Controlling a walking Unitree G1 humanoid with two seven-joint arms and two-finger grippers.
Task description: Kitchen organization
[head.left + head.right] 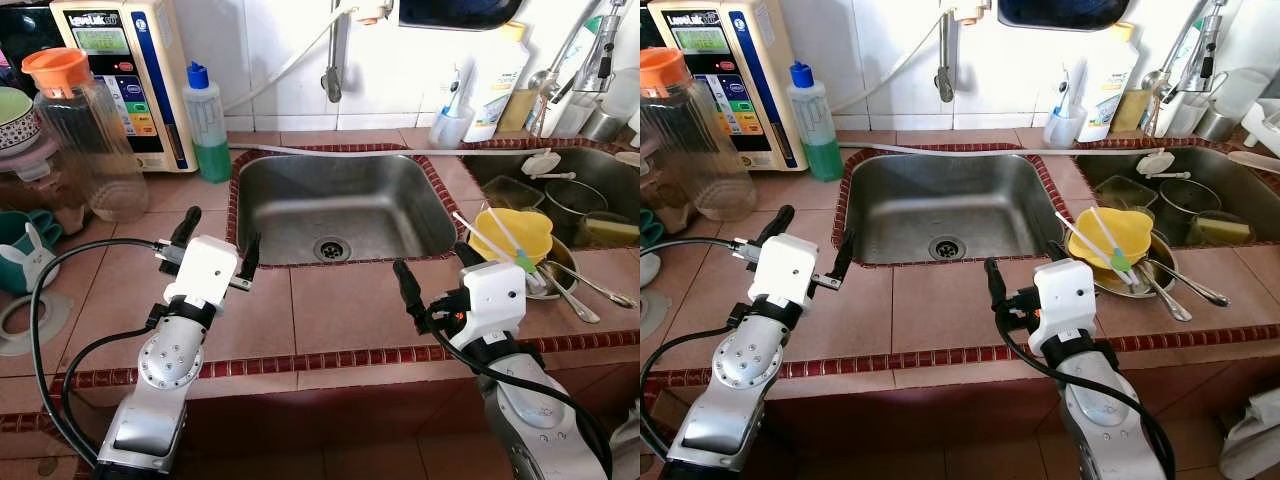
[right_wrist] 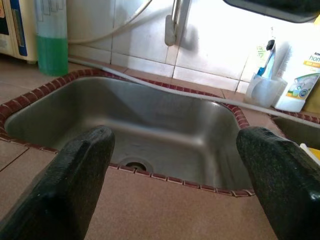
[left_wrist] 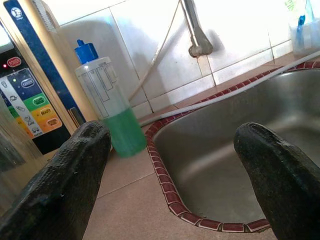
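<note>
Both hands apart, empty | left hand (image 1: 216, 243) near sink (image 1: 340, 205), right hand (image 1: 440, 275) by yellow bowl (image 1: 512, 234) | risk: knocking utensils (image 1: 575, 290) off tabletop (image 1: 330, 305).

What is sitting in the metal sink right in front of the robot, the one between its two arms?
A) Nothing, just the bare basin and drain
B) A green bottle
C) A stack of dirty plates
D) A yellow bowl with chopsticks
A: the sink shows only bare steel around its drain; the yellow bowl sits off to the robot's right, and the green bottle stands on the counter.
</note>
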